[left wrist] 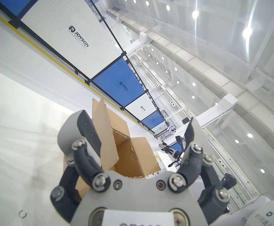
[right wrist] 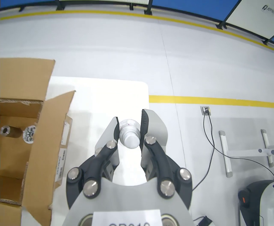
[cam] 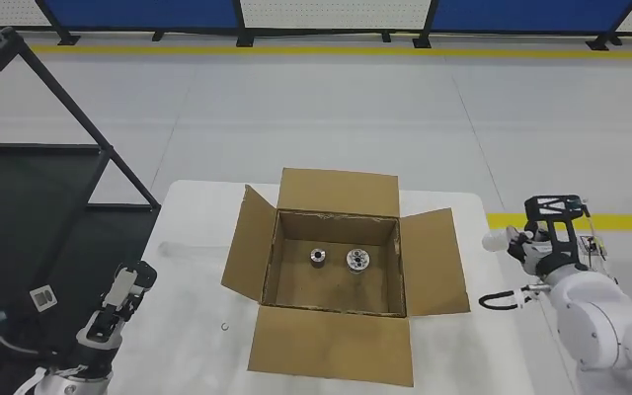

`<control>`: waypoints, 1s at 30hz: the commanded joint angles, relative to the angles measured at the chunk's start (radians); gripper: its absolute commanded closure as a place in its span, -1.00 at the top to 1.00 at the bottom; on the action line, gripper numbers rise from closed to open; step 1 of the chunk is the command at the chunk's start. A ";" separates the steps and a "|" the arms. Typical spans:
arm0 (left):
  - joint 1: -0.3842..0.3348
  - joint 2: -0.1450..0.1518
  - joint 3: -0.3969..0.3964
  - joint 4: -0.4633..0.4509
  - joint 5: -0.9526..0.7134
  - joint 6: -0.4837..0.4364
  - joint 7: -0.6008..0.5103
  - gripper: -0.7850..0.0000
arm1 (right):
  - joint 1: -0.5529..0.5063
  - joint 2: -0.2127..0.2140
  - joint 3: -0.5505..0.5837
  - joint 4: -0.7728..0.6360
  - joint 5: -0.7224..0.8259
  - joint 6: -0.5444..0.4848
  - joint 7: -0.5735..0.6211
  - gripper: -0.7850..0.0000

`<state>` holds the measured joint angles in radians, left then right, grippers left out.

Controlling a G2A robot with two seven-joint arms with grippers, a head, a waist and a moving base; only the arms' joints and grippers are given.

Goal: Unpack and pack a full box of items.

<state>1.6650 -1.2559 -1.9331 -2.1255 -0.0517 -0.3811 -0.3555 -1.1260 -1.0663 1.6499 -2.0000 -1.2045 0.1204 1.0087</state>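
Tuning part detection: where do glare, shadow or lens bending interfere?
Top view: the box interior is shaded, yet both metal parts stand out. Right wrist view: the white table glares behind the gripped part; the yellow floor line bows. Left wrist view: ceiling lamps flare.

Box [right wrist: 21, 77] wholly within top view

Top-down, the open brown cardboard box [cam: 331, 346] mid-frame has all four flaps splayed, so it's reachable straight from above. A small metal cylinder [cam: 317, 257] and a round metal disc [cam: 356, 259] sit by its upper wall, with floor room below them. Strips of white table [cam: 188, 296] flank the flaps; the right gripper [right wrist: 129, 116], clamped on a silver metal plug [right wrist: 130, 140], occupies the right edge.
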 commanded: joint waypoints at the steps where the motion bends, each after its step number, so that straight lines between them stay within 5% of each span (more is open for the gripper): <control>1: 0.000 0.000 0.000 0.000 0.000 0.000 0.000 1.00 | 0.022 0.001 -0.018 0.059 -0.011 -0.020 0.020 -1.00; 17: 0.000 0.000 0.000 0.000 0.000 0.000 0.000 1.00 | 0.112 -0.011 -0.156 0.232 -0.004 -0.062 0.016 -1.00; 30: 0.000 0.000 0.000 0.000 0.000 0.000 0.000 1.00 | 0.139 -0.022 -0.225 0.226 -0.005 -0.068 0.006 -1.00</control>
<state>1.6650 -1.2559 -1.9331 -2.1255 -0.0517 -0.3811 -0.3555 -0.9904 -1.0871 1.4311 -1.7718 -1.2058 0.0528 1.0118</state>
